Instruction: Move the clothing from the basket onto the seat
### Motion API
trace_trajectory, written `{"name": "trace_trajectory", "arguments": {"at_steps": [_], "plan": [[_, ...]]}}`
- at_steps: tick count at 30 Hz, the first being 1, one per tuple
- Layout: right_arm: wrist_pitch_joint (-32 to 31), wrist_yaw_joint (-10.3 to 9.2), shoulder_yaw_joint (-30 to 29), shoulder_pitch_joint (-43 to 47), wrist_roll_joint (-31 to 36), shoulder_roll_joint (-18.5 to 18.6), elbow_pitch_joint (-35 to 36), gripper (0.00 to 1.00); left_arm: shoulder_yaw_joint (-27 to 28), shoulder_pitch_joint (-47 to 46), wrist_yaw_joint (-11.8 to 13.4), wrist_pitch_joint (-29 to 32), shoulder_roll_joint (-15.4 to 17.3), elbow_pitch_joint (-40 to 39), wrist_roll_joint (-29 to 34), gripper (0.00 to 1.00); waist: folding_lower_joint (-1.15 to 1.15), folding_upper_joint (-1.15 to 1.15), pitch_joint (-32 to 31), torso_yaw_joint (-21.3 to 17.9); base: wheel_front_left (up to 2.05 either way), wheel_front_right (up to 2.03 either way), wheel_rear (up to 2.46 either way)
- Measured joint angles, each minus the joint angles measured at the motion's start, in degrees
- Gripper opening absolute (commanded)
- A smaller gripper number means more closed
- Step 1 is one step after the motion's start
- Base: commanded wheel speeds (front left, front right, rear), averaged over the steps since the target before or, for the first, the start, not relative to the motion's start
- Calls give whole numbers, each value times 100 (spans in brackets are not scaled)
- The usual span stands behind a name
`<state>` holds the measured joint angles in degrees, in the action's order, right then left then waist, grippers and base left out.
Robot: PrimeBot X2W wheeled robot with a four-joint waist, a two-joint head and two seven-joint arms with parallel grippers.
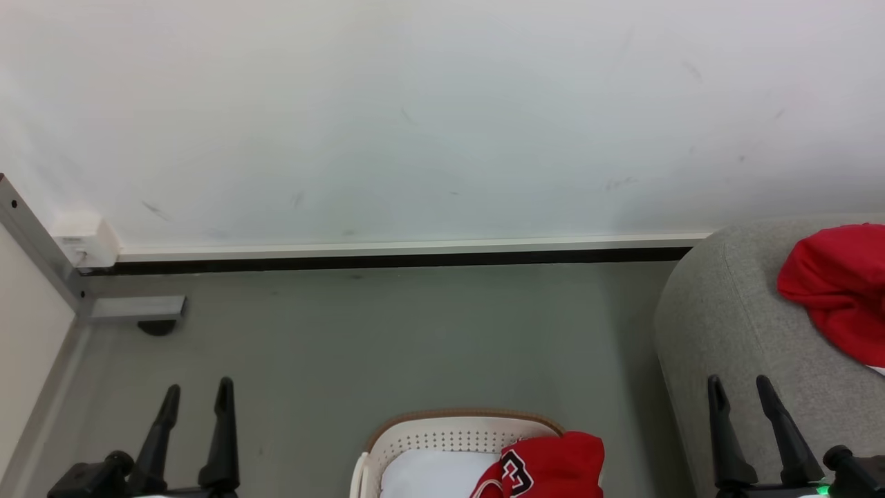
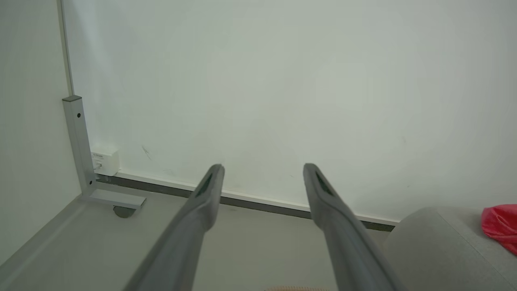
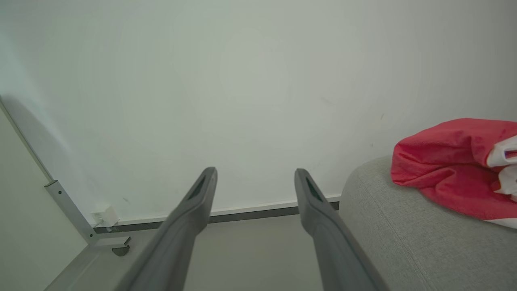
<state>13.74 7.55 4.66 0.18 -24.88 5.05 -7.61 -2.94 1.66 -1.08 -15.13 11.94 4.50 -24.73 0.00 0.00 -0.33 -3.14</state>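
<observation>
The cream basket (image 1: 442, 432) with a tan rim stands on the floor at the bottom middle of the head view. A red jersey (image 1: 553, 463) with a black-and-white number hangs over its right side. A second piece of red clothing (image 1: 840, 290) (image 3: 448, 169) (image 2: 501, 224) with white trim lies on the light-grey seat (image 1: 733, 325) (image 3: 404, 230) (image 2: 436, 246) at the right. My left gripper (image 1: 197, 394) (image 2: 262, 167) stands open at the lower left, left of the basket, nothing between its fingers. My right gripper (image 1: 740, 391) (image 3: 255, 171) is open in front of the seat, holding nothing.
A plain white pad (image 1: 432, 474) lies inside the basket. A white wall (image 1: 415, 117) with a dark skirting strip closes the far side. A metal frame post (image 1: 41, 242) with a foot and a small white box (image 1: 83, 242) sits in the left corner. Grey floor (image 1: 387, 332) lies between.
</observation>
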Motion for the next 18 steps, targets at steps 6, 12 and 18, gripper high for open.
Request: {"name": "trace_trajectory", "arguments": {"at_steps": [6, 12, 18], "plan": [[45, 0, 93, -203, 107, -62, -257, 100, 186, -51, -253, 0, -230, 137, 276, 100, 0, 0, 10, 0, 0, 0, 0], [75, 0, 105, -273, 118, -90, -360, 100, 290, -114, -427, 0, -378, 237, 416, 100, 0, 0, 22, -3, 0, 0, 0], [94, 0, 112, -309, 119, -105, -409, 100, 397, -130, -515, 0, -445, 286, 556, 100, 0, 0, 52, -34, 0, 0, 0]]}}
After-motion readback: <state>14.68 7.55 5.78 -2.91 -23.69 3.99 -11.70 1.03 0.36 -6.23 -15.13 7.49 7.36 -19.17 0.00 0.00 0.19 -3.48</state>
